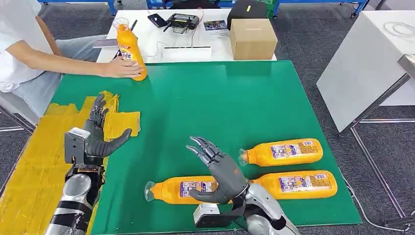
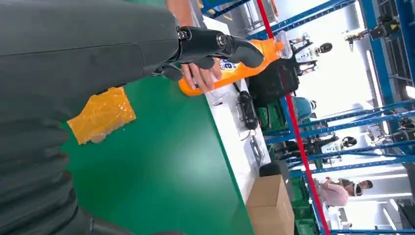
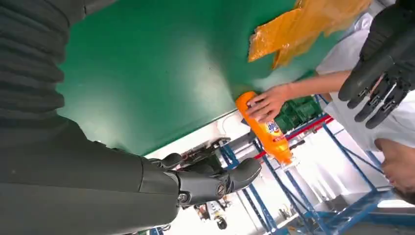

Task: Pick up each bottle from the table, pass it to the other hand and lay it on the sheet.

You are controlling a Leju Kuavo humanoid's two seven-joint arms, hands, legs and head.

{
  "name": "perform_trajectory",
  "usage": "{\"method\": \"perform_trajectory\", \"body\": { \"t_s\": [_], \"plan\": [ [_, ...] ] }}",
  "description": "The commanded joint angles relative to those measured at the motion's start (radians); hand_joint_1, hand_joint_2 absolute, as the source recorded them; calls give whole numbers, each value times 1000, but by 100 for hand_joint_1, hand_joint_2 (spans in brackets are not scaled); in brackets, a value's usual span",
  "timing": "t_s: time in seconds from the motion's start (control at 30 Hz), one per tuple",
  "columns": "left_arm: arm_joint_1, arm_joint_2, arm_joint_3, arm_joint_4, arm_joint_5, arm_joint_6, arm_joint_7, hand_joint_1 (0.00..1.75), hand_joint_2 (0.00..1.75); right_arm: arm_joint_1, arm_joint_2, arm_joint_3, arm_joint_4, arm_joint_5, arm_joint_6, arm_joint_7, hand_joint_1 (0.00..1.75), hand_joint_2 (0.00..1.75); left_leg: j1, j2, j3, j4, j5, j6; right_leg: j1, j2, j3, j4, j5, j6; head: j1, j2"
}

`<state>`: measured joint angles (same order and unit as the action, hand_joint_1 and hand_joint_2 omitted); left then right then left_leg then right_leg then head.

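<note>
Clearly nothing lies on the yellow sheet (image 1: 34, 166) yet: three bottles (image 1: 286, 152) wait by the right hand (image 1: 220, 169), both hands spread and holding nothing; left hand (image 1: 98, 134) hovers.

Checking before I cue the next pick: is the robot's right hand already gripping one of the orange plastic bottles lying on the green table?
No, the right hand hovers open above the nearest orange bottle, fingers spread, holding nothing.

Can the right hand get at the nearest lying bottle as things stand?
Probably yes. The right hand hovers open right above the nearest bottle, which lies flat on the green mat; nothing sits between them. The other two lying bottles are off to the side.
</note>
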<state>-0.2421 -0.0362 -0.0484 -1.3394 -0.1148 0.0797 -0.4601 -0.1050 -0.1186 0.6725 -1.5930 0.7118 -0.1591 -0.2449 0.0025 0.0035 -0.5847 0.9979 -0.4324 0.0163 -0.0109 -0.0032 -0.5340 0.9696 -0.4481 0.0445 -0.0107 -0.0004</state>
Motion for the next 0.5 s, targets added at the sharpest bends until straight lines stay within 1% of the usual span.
{"method": "perform_trajectory", "body": {
  "t_s": [0.03, 0.07, 0.1, 0.17, 0.23, 0.3, 0.5],
  "plan": [
    [-36, -1, -24, 36, 17, -15, 9, 0, 175, -53, -69, 77, 69, 20, 63, 45, 0, 175, 1, -1, 2, 0, -1, -1, 1, 0, 3, -2, 0, -1, 0, 0],
    [-38, -1, -26, 39, 17, -15, 9, 0, 175, -58, -74, 82, 79, 20, 69, 47, 0, 175, 1, -1, 2, 0, -1, 0, 1, 0, 2, -1, 0, -1, 0, 0],
    [-43, -2, -28, 43, 19, -18, 8, 0, 175, -65, -78, 88, 96, 11, 81, 45, 0, 175, 2, -1, 4, 0, -2, -1, 2, 0, 6, -3, -1, -2, 0, 0],
    [-57, -8, -33, 58, 26, -23, 8, 0, 175, -76, -74, 96, 122, -21, 109, 34, 0, 175, 1, -1, 1, 0, 0, 0, 1, -1, 2, -1, 0, -1, 0, 0],
    [-74, -17, -45, 82, 47, -39, 16, 0, 175, -99, -72, 120, 164, -19, 126, 45, 0, 175, 1, -1, 2, 0, 0, 0, 1, -1, 3, -1, 0, -1, 0, 0],
    [-78, -18, -54, 90, 50, -36, 16, 0, 175, -117, -77, 144, 199, 7, 133, 81, 0, 175, 1, -1, 2, -1, 0, 0, 1, -1, 2, -1, 0, -1, 0, 0],
    [-82, -22, -59, 96, 58, -29, 14, 0, 175, -138, -75, 167, 252, 7, 143, 89, 0, 175, 2, -1, 4, -1, -1, -1, 2, 0, 5, -3, 0, -2, 0, 0]
  ]
}}
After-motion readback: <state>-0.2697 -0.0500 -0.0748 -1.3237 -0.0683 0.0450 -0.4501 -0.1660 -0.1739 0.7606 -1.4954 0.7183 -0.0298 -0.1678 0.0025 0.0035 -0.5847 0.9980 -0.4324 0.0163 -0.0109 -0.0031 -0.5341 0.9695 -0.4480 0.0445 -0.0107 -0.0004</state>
